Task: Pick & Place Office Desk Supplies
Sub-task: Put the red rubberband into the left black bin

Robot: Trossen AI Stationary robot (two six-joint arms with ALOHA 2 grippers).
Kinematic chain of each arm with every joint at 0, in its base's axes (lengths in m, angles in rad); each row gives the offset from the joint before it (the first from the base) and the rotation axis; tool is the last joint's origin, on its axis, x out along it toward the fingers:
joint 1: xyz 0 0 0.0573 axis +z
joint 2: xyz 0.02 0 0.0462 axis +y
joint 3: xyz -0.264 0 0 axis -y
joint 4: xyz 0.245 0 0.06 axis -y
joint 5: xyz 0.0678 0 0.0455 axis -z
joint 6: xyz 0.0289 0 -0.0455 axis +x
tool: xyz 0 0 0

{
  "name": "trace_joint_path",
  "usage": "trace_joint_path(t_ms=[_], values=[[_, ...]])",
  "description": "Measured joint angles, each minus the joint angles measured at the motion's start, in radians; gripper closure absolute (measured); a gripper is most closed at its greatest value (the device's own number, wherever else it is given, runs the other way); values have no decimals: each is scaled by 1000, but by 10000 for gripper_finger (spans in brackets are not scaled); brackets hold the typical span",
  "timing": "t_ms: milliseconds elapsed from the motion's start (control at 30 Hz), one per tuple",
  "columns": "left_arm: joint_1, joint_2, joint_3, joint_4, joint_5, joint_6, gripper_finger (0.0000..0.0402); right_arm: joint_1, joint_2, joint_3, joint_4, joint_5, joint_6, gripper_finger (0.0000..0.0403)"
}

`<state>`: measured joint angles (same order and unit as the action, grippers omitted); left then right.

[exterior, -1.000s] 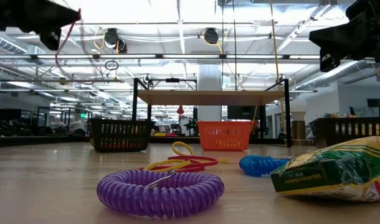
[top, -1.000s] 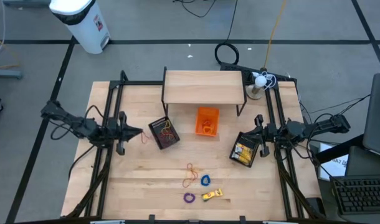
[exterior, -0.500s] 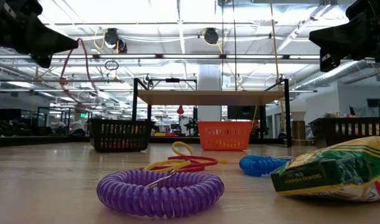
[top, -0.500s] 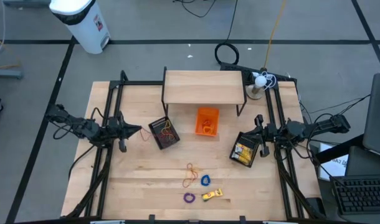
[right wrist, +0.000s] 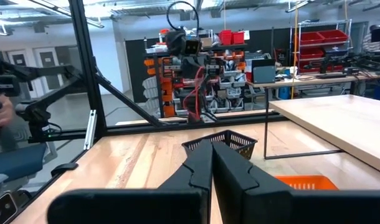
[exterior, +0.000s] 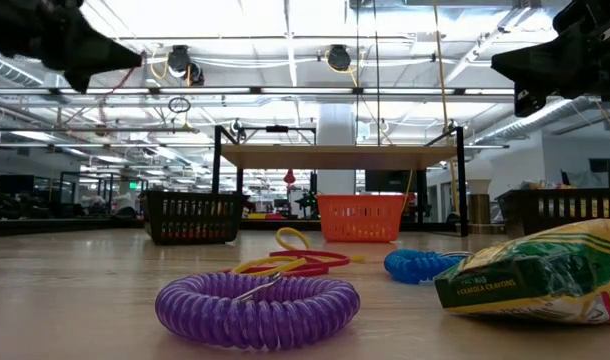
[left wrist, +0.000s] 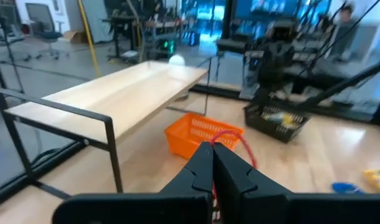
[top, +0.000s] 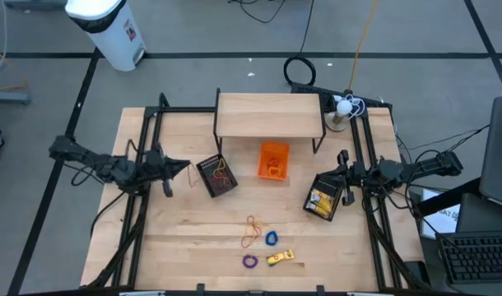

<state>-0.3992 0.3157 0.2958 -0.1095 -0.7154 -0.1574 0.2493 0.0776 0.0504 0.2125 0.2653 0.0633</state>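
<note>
My left gripper (top: 186, 167) hovers over the table's left part, just left of a black basket (top: 217, 175) that holds rubber bands. It is shut on a red rubber band (left wrist: 233, 132). My right gripper (top: 339, 173) is shut and holds nothing; it hovers at the right, beside a black basket with a yellow crayon box (top: 323, 200). On the wood near the front edge lie orange-red rubber bands (top: 251, 232), a blue ring (top: 271, 238), a purple ring (top: 249, 261) and a yellow-and-white piece (top: 280, 257). An orange basket (top: 273, 159) stands at the middle. My left gripper pinches the red rubber band between its two shut fingers. The fingers lie about level and point toward the table's right side. The band's loop (left wrist: 243, 144) curls out past the fingertips and hangs slack (exterior: 107, 92), well clear of the table.
A low wooden shelf on black legs (top: 270, 115) spans the far middle, just behind the orange basket. Black frame rails (top: 144, 140) run along both sides of the table. A white lamp-like object (top: 343, 107) stands at the far right corner.
My left gripper has stayed shut on the band. It dipped, then rose a little and tipped, its tip swinging slightly toward the left black basket. The red band has swung about below it. My right gripper has kept still.
</note>
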Motion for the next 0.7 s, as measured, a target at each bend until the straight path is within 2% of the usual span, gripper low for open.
trace_joint_path(t_ms=[200, 367, 533, 700], values=[[114, 283, 137, 2, 93, 9, 402, 0, 0, 0, 2, 0, -2, 399], [213, 476, 179, -8, 182, 22, 402, 0, 0, 0, 0, -4, 3, 399], [298, 622, 181, 7, 274, 4, 402, 0, 0, 0, -1, -4, 2, 399], [357, 713, 181, 10, 345, -3, 402, 0, 0, 0, -5, -5, 1, 399]])
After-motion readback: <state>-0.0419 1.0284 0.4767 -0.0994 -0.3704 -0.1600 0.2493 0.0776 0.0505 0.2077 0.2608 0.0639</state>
